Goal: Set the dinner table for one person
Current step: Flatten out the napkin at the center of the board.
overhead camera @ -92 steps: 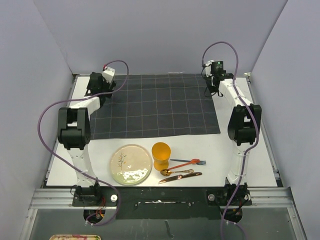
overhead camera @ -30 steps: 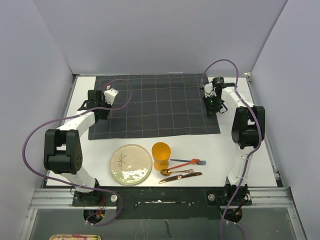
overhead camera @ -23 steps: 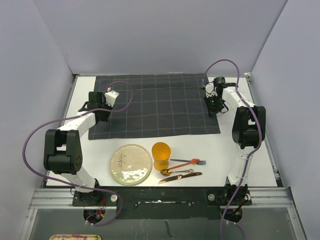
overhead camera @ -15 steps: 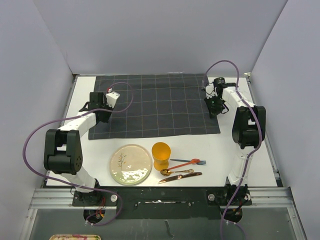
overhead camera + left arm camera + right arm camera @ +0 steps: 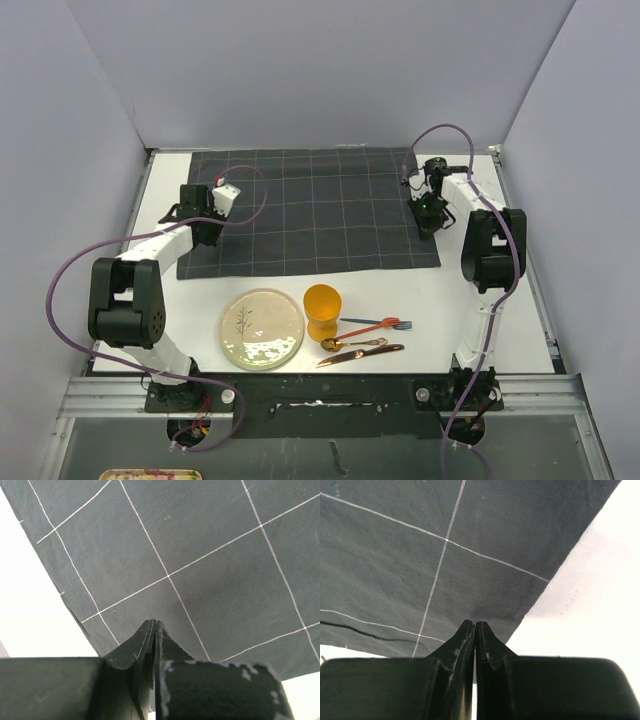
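Dinner table (image 5: 450, 300): white top filling the work area, with a metal rail (image 5: 320, 385) along the near edge. I see its whole extent only from the top camera. Each wrist camera gives me just a white strip beside the cloth.
Cloth (image 5: 320, 210): dark grey with a thin light grid, lying flat on the far half of the table.
Left gripper (image 5: 195, 212): at the cloth's left edge, low over it.
Left wrist view: fingers (image 5: 132, 652) pressed together with no gap, tips just inside the cloth's border. I cannot tell whether any fabric is caught between them.
Right gripper (image 5: 430, 212): at the cloth's right edge, roughly level with the left one.
Right wrist view: fingers (image 5: 455, 647) also closed tip to tip, close to the cloth's edge, with a dark shadow on the fabric at the tips. I cannot tell whether they pinch it.
Top camera only: plate (image 5: 262, 328), orange cup (image 5: 322, 310) and cutlery (image 5: 362, 353) grouped on bare table near the rail, well apart from both grippers.
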`<state>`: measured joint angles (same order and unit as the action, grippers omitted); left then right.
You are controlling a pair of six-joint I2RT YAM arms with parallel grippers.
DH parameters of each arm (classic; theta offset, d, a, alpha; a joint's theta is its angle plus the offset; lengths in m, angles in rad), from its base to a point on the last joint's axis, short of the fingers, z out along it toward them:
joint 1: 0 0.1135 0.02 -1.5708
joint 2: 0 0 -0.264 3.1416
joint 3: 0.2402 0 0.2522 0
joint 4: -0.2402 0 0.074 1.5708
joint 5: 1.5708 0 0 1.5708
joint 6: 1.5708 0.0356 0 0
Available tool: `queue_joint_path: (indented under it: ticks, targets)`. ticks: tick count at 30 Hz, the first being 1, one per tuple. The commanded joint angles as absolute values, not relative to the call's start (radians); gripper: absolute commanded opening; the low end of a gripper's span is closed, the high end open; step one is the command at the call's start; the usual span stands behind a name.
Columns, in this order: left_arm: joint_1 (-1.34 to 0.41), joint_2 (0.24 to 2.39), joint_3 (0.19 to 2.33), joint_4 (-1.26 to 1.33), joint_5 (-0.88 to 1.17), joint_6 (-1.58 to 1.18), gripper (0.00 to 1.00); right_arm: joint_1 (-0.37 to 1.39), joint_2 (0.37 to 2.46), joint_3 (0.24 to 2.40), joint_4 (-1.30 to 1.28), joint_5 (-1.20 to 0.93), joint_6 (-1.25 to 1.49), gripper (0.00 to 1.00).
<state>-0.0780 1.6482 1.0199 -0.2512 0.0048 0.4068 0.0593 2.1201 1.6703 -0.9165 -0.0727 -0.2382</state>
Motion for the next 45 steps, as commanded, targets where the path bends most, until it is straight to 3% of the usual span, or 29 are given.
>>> queue_joint_path:
  ticks: [1, 45]
  targets:
    - [-0.085, 1.664, 1.048, -0.237, -0.004, 0.421, 0.0, 0.052, 2.126, 1.719, -0.925, -0.06, -0.246, 0.0]
    - [-0.127, 1.733, 1.089, -0.259, -0.03, 0.466, 0.0, 0.046, 2.191, 1.744, -1.089, -0.062, -0.305, 0.0]
